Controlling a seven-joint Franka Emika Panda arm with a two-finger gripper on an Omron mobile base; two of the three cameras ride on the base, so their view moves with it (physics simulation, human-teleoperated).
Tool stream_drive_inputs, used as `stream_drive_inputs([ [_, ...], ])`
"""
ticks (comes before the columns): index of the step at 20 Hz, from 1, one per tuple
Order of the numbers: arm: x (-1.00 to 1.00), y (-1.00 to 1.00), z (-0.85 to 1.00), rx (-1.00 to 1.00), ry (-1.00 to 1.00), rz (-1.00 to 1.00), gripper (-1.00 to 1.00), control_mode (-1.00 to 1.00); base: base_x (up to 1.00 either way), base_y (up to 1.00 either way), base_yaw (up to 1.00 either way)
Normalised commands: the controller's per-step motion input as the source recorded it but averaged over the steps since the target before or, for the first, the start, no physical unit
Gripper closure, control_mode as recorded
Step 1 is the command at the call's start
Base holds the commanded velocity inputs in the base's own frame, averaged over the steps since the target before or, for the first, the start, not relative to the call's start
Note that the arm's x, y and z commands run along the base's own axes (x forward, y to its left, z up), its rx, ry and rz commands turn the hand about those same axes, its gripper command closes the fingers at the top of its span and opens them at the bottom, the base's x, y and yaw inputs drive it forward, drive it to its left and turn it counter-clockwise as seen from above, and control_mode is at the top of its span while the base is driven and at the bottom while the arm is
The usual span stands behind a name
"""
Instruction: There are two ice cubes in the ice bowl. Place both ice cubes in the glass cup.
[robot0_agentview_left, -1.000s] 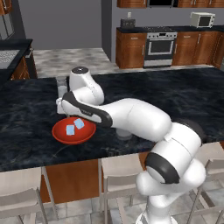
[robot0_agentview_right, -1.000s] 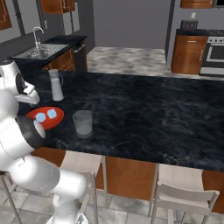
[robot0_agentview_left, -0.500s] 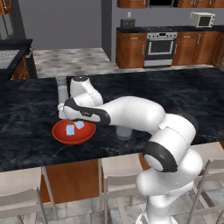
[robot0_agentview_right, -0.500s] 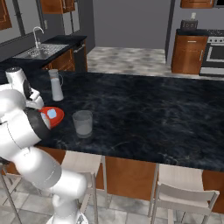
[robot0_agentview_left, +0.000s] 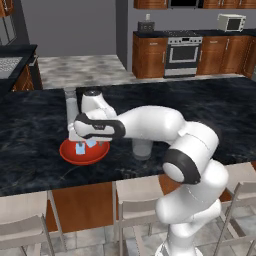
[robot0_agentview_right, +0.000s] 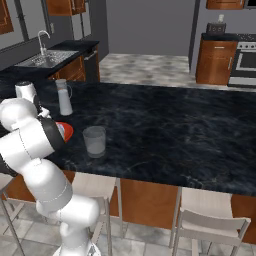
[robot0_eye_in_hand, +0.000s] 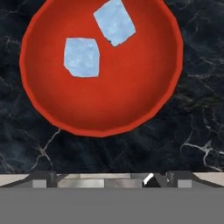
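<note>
Hand view looks straight down into the red bowl (robot0_eye_in_hand: 103, 87) near the counter's (robot0_agentview_right: 165, 130) front edge, both ice cubes (robot0_eye_in_hand: 82, 57) inside; the gripper (robot0_agentview_left: 84, 142) hangs released above, apparently lining up; the glass cup (robot0_agentview_right: 94, 141) waits beside.

Below the gripper (robot0_agentview_left: 84, 143), the ice bowl (robot0_eye_in_hand: 131, 109) is showing glossy, smooth red-orange; its 2 ice cubes (robot0_eye_in_hand: 82, 57) are looking frosty and translucent. The counter (robot0_eye_in_hand: 197, 131) beneath is gleaming like polished black marble.

Ice cubes (robot0_eye_in_hand: 82, 57) in red ice bowl (robot0_eye_in_hand: 131, 105)
</note>
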Motion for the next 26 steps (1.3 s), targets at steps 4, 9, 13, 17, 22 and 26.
stream_drive_inputs([
  [4,0.12,0.00,-0.23,0.00,0.00,0.00,-1.00,-1.00,0.00,0.00,0.00],
  [9,0.00,0.00,-0.02,0.00,-0.01,0.00,-1.00,-1.00,0.00,0.00,0.00],
  [13,0.07,0.00,-0.10,0.00,0.00,0.00,-1.00,-1.00,0.00,0.00,0.00],
  [17,0.27,0.01,-0.24,0.00,0.00,0.00,-1.00,-1.00,0.00,0.00,0.00],
  [22,0.30,0.13,-0.08,0.00,-0.01,-0.01,-1.00,-1.00,0.00,0.00,0.00],
  [26,0.16,0.46,0.00,0.00,-0.01,-0.05,-1.00,-1.00,0.00,0.00,0.00],
])
